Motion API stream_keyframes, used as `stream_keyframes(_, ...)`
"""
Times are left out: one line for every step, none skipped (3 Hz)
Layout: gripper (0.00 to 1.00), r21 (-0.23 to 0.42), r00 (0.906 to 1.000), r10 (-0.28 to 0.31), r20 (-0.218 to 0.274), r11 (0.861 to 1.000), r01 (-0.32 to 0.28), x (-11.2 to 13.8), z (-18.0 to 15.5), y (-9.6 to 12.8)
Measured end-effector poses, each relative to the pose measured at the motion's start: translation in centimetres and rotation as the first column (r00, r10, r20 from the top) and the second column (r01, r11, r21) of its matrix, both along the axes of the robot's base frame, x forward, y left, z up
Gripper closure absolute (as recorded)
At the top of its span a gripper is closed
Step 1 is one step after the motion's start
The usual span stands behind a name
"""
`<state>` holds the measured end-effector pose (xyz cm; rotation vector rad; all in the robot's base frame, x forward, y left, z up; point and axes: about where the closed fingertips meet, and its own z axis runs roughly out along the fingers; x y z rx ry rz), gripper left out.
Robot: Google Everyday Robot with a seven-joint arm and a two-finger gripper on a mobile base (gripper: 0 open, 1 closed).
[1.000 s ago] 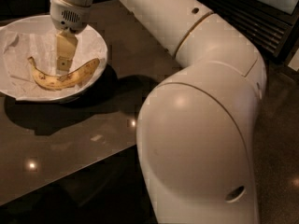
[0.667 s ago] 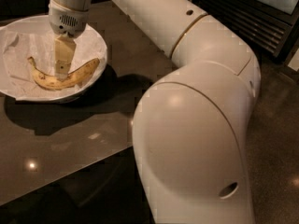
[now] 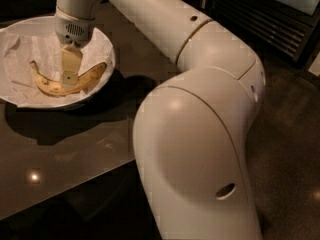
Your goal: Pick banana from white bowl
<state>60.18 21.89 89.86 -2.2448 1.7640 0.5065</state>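
Note:
The banana [image 3: 44,82], yellow with brown speckles, lies curved in the white bowl [image 3: 20,44], which is lined with crinkled white paper. The bowl stands at the upper left on a dark table. My gripper [image 3: 69,80] reaches down at a slant from the white wrist [image 3: 75,19] into the bowl. It sits at the middle of the banana and covers that part. The banana rests on the paper.
The dark glossy table [image 3: 75,144] ends in a front edge at the lower left. My large white arm [image 3: 200,134] fills the middle and right of the view. A dark slatted cabinet [image 3: 270,19] stands at the back right.
The gripper has come down a little onto the banana's middle. The arm's big elbow has shifted slightly. The banana and bowl have not moved.

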Motion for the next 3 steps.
stream_keyframes(0.30, -0.007, 0.9998, 0.001, -0.019, 1.000, -0.001, 0.4, -1.0, 0.1)
stream_keyframes(0.29, -0.016, 0.9993, 0.003, -0.037, 1.000, -0.003, 0.8, -2.0, 0.2)
stream_keyframes(0.28, -0.028, 0.9982, 0.015, -0.058, 0.999, -0.017, 0.7, -3.0, 0.8)
